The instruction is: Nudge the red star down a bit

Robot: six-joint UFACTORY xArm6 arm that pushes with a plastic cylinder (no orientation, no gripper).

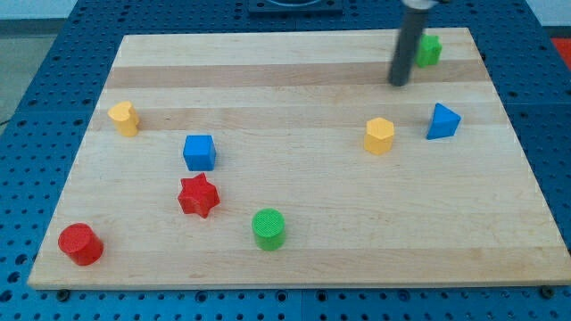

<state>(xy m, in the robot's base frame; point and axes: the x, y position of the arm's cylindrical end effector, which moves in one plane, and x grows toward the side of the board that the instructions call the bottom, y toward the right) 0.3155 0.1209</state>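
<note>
The red star lies on the wooden board at the lower left of the middle. A blue cube sits just above it. My tip is far off at the view's upper right, next to a green block, well apart from the red star.
A yellow block is at the left, a red cylinder at the bottom left, and a green cylinder to the lower right of the star. A yellow hexagon block and a blue triangular block lie at the right.
</note>
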